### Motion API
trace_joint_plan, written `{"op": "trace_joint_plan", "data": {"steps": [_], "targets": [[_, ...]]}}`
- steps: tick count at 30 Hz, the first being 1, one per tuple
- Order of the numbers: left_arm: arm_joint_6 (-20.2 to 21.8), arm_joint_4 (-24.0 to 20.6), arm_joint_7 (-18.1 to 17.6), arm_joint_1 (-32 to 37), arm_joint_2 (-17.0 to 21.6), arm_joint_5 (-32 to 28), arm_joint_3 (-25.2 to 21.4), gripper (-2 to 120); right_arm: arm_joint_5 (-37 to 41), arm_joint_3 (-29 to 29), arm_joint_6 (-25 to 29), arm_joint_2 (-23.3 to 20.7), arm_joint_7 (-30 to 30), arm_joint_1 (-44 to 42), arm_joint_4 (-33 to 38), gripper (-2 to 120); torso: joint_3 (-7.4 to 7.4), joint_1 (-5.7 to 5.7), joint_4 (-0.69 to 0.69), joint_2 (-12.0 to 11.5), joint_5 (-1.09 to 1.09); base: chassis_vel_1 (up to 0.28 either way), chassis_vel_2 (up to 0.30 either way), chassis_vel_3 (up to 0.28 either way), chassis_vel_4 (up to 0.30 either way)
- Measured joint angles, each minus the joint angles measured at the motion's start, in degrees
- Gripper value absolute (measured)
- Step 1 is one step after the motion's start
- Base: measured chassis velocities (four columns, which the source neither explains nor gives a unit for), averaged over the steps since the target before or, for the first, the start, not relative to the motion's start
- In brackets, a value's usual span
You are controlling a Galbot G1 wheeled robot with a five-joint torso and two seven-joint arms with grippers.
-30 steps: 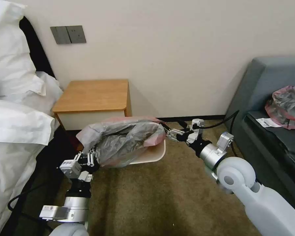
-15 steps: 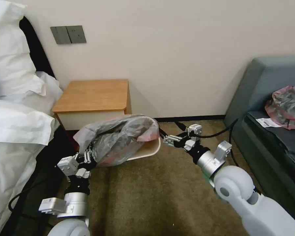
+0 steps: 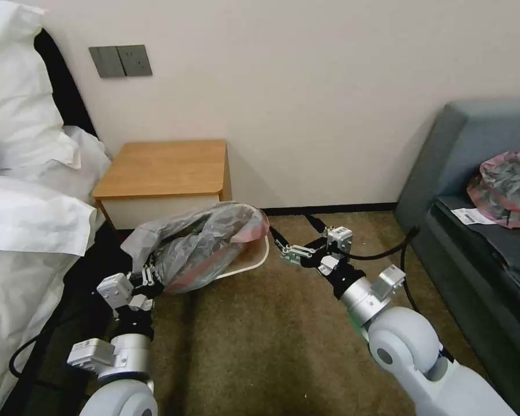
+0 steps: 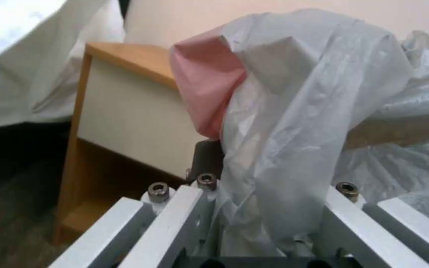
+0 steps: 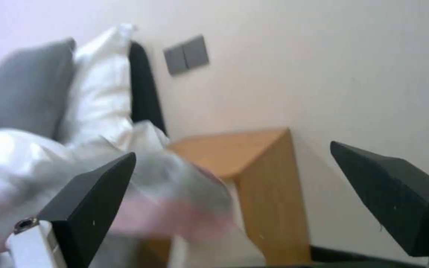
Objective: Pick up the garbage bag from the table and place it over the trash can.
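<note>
The garbage bag [image 3: 205, 242], wrinkly grey plastic with a pink-red rim, lies bunched over the trash can, whose pale rim [image 3: 259, 261] shows at its right side. The bin stands on the carpet in front of the table [image 3: 162, 167]. My left gripper [image 3: 148, 275] is shut on the bag's near-left edge; in the left wrist view the grey film [image 4: 284, 123] is pinched in that gripper [image 4: 269, 238]. My right gripper [image 3: 279, 244] is open just right of the bag's pink edge, apart from it. Its black fingers [image 5: 95, 201] stand wide apart with nothing between them.
A bed with white pillows and linen [image 3: 29, 219] fills the left side. A grey sofa [image 3: 479, 150] on the right carries a second grey-and-pink bag [image 3: 508, 185] and a paper label [image 3: 472, 216]. Brown carpet [image 3: 271, 341] is open in front. Black cables run by the right arm.
The bag and the bin's rim have shifted left toward the table with my left gripper. The right gripper has come away from the bag's pink edge and followed to the left.
</note>
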Motion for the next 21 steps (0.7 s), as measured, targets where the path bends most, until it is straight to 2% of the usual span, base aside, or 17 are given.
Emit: {"op": "trace_joint_plan", "data": {"steps": [3,4,6,10,14,21], "targets": [[-0.21,0.65,-0.05,-0.26,-0.49,-0.01,-0.01,8,6.71,-1.96,-2.57,1.71,3.67,-2.71,6.09,100,0.0,0.0,-0.01,0.0,-0.01,0.0,0.0,0.0,0.0],[-0.21,0.65,-0.05,-0.26,-0.49,-0.01,-0.01,8,6.71,-1.96,-2.57,1.71,3.67,-2.71,6.09,100,0.0,0.0,-0.01,0.0,-0.01,0.0,0.0,0.0,0.0],[-0.51,1.07,-0.05,-0.48,-0.81,0.02,0.12,8,14.98,-4.55,-5.02,3.57,9.09,-4.86,10.17,100,0.0,0.0,-0.01,0.0,-0.01,0.0,0.0,0.0,0.0],[-1.03,1.49,0.17,-0.72,-0.94,0.15,0.28,8,21.6,-6.47,-7.1,5.81,13.89,-6.11,12.25,100,0.0,0.0,-0.01,0.0,-0.01,0.0,0.0,0.0,0.0],[-2.51,2.04,1.12,-0.98,-0.98,0.38,0.55,8,25.23,-7.46,-8.52,7.64,17.16,-5.76,12.51,100,0.0,0.0,0.0,0.0,0.0,0.0,0.0,0.0,0.0],[-4.87,3.14,3.81,-0.79,-0.92,1.48,1.7,8,25.93,-10.56,-10.09,10.81,17.37,-4.26,10.39,98,0.0,0.0,0.0,0.0,-0.01,0.0,0.0,0.0,0.0]]}}
